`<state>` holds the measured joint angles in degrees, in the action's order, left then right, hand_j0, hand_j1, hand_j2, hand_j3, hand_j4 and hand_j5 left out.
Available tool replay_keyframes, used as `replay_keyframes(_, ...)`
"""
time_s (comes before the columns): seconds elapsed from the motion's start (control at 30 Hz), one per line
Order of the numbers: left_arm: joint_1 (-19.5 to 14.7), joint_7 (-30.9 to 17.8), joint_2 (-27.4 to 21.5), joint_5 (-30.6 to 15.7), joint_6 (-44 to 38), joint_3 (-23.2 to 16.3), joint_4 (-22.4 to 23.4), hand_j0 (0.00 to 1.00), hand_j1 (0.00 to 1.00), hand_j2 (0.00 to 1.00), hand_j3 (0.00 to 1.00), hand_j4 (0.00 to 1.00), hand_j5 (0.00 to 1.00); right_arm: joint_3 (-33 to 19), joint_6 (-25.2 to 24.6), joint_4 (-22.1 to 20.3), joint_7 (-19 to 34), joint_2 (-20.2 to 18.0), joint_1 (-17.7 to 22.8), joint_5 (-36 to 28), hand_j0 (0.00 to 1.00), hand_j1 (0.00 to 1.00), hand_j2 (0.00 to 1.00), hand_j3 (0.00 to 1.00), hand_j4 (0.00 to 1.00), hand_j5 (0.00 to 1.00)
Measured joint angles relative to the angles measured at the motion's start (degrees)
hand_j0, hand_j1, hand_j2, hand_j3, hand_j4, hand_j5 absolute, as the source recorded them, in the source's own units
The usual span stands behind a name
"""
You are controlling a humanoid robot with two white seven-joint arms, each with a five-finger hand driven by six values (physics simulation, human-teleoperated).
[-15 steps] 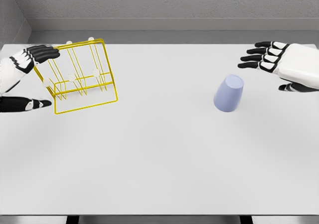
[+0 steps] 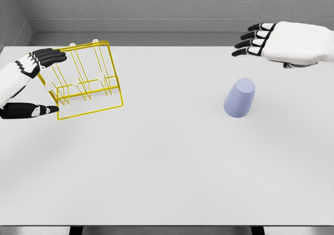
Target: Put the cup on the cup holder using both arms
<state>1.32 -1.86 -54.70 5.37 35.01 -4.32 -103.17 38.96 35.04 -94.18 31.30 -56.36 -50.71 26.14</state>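
The cup (image 2: 239,98), pale lavender, sits upside down and slightly tilted on the white desk (image 2: 167,167), right of centre, touched by neither hand. Well apart from it, toward nine o'clock, the cup holder (image 2: 86,81), a yellow wire rack with upright pegs, rests on the desk's far left part and leans back toward eleven o'clock.

The left hand (image 2: 26,86) comes in from the left edge and brackets the rack's left end: its fingers (image 2: 47,56) reach along the top rail at the rack's upper left corner, while the thumb (image 2: 36,110) points at the lower left corner of the base frame. The hand is spread wide around that end; whether it actually presses the wire cannot be told.

The right hand (image 2: 284,44) hovers at about one o'clock from the cup, over the desk's far right edge, palm down, fingers extended flat toward nine o'clock and holding nothing.
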Motion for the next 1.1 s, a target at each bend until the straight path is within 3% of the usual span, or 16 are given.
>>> replay_keyframes(0.1, 0.1, 0.0, 0.2, -0.1, 0.0, 0.3, 0.0, 1.00, 1.00, 1.00, 1.00, 1.00, 1.00, 5.1, 0.1, 6.2, 2.3, 4.7, -2.0, 2.3, 0.99, 0.99, 0.99, 0.99, 0.99, 0.99)
replay_keyframes(0.23, 0.1, 0.1, 2.5, -0.1, 0.0, -0.1, 0.0, 1.00, 1.00, 1.00, 1.00, 1.00, 1.00, 9.2, 0.1, 10.4, 3.4, 6.8, -2.4, 3.4, 0.99, 0.99, 0.99, 0.99, 0.99, 0.99)
replay_keyframes(0.43, 0.1, 0.3, 8.7, -0.2, 0.0, -3.1, 0.0, 1.00, 1.00, 1.00, 1.00, 1.00, 1.00, 10.7, 0.1, 10.8, 3.7, 7.3, -2.8, 3.8, 0.99, 0.99, 0.99, 0.99, 0.99, 0.99)
replay_keyframes(0.6, -0.8, 0.4, 9.8, -2.8, 0.0, -8.8, 0.0, 1.00, 1.00, 1.00, 1.00, 1.00, 1.00, 12.6, 0.1, 9.4, 3.7, 7.5, -2.7, 3.8, 0.99, 0.99, 0.99, 0.99, 0.99, 0.99)
replay_keyframes(0.83, -9.1, -0.2, 9.4, -9.0, 0.0, -19.9, 0.0, 1.00, 1.00, 1.00, 1.00, 1.00, 1.00, 14.7, 0.1, 12.5, 3.7, 9.4, -2.7, 5.1, 0.99, 0.99, 0.99, 0.99, 0.99, 0.99)
replay_keyframes(1.1, -10.7, -9.6, 9.9, -19.5, 0.0, -28.0, 0.0, 1.00, 1.00, 1.00, 1.00, 1.00, 1.00, 14.9, 0.1, 14.3, 3.7, 10.3, -2.7, 5.7, 0.97, 0.97, 0.97, 0.97, 0.97, 0.97)
